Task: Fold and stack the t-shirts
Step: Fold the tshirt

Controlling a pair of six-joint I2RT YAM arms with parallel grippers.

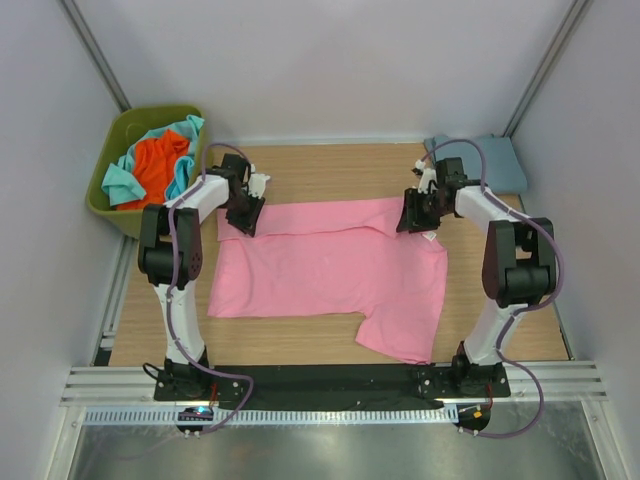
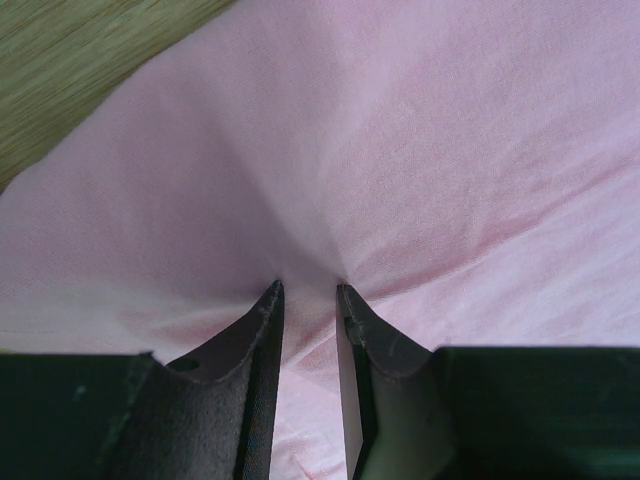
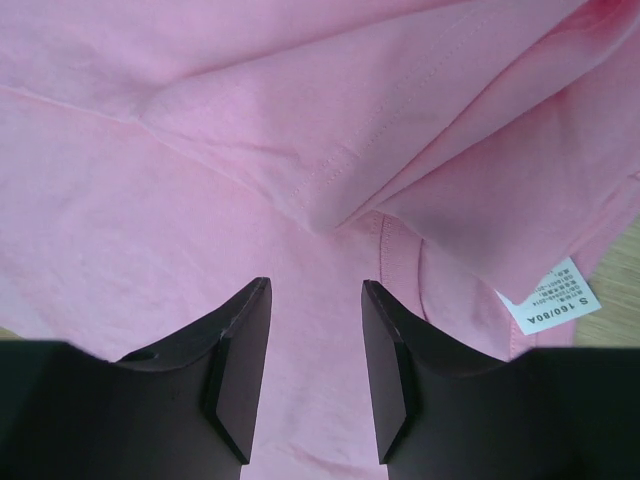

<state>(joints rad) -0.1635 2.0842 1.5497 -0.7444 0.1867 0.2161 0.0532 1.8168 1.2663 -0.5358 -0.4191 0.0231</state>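
Observation:
The pink t-shirt (image 1: pixel 330 270) lies spread on the wooden table, its far edge folded over toward me. My left gripper (image 1: pixel 243 212) is at the shirt's far left corner; in the left wrist view (image 2: pixel 310 290) the cloth (image 2: pixel 400 150) puckers between the nearly closed fingertips. My right gripper (image 1: pixel 415 215) is at the far right corner, open (image 3: pixel 315 285), just over the pink cloth (image 3: pixel 150 200) near the folded hem and a white size label (image 3: pixel 555 295). The orange shirt (image 1: pixel 160 165) and teal shirt (image 1: pixel 120 180) lie in the bin. The blue-grey shirt (image 1: pixel 480 160) lies folded at the far right.
The olive-green bin (image 1: pixel 110 215) stands on the table's far left corner. Bare wood (image 1: pixel 330 170) shows beyond the pink shirt and along the near edge. White walls and slanted frame posts close in the back and sides.

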